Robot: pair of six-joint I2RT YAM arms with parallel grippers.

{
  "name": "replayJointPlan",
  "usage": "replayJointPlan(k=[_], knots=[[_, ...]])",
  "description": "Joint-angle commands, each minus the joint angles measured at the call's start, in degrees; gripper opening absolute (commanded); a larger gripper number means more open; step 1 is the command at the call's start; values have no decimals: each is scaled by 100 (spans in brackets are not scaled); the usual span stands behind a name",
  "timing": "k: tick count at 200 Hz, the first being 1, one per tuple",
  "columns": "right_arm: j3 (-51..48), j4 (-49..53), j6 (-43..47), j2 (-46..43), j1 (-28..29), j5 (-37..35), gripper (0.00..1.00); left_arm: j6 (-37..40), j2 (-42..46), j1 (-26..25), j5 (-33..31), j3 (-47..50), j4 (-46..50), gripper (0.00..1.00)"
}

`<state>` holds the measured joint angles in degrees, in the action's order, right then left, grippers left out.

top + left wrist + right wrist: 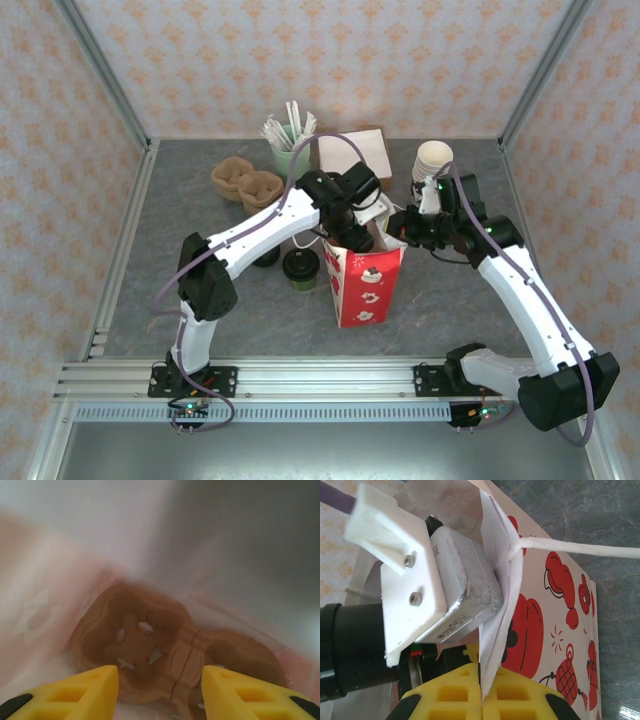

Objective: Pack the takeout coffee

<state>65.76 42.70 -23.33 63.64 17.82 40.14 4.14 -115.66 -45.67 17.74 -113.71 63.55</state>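
The takeout coffee (300, 268), a short dark-sided cup with a round black lid, stands on the table just left of the red bag (365, 287). My left gripper (356, 236) reaches down into the bag's mouth. Inside, its yellow fingers (80, 692) stand open above a brown pulp cup carrier (150, 647) lying on the bag's floor, and nothing is between them. My right gripper (481, 692) is shut on the bag's white upper edge (495, 630) and pinches it at the right side of the mouth (405, 226).
One brown two-cup pulp carrier lies at the back left. Behind it stands a cup of stirrers (289, 140), then a flat box (357, 150) and stacked cream cups (432, 160). A dark object (265, 258) sits partly under the left arm.
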Motion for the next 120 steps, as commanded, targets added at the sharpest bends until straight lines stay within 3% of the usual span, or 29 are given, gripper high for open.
replayJointPlan(k=[1,120], knots=[[97,-256,76,-277,-34,-96,0,-65,62,36,-3,302,151,49],[305,-492,241,-305,-25,-913,0,-40,-18,-196,-326,434,274,48]])
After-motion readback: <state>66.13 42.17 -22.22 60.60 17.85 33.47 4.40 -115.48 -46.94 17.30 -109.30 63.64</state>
